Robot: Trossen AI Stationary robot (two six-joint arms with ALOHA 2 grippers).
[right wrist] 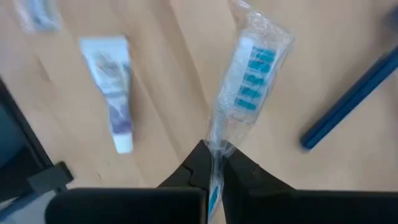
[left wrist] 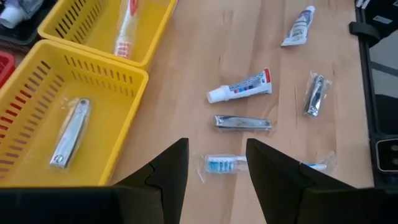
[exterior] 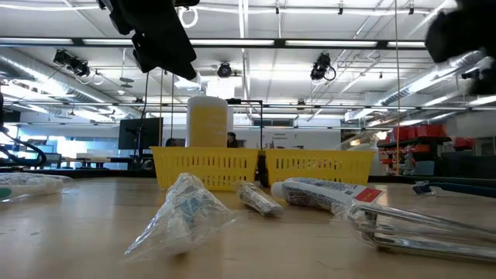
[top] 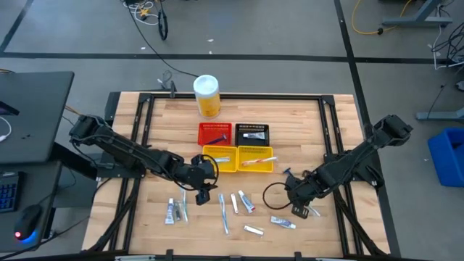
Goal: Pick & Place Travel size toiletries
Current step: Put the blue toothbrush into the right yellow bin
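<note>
The right hand [right wrist: 212, 163] sits at about four o'clock on the pale wooden tabletop [top: 304, 123], its two dark fingers pinched narrow on the clear plastic sleeve of a wrapped toothbrush [right wrist: 245, 84], a slim pale handle with a head of white bristles crossed by bright blue rows; the sleeve is crinkled and its tail end runs down between the fingertips. Just beside it lie a small white tube with a grey-purple label [right wrist: 115, 93] and a dark blue plastic handle [right wrist: 351, 99], both flat on the wood. The left hand [left wrist: 217, 165] hovers near the middle of the tabletop, at about six o'clock of the two yellow mesh baskets [top: 218, 159], its fingers part open and holding nothing; below the gap between them lies another wrapped blue-bristled toothbrush [left wrist: 225, 163]. Beyond that lie a bare silver nail clipper [left wrist: 243, 122], a white tube with red and blue marks [left wrist: 239, 87], a wrapped clipper [left wrist: 314, 94] and a small white tube [left wrist: 298, 26], all apart from one another. One yellow basket holds a wrapped silver clipper [left wrist: 70, 132], the other a red-and-white wrapped toothbrush [left wrist: 125, 28]
</note>
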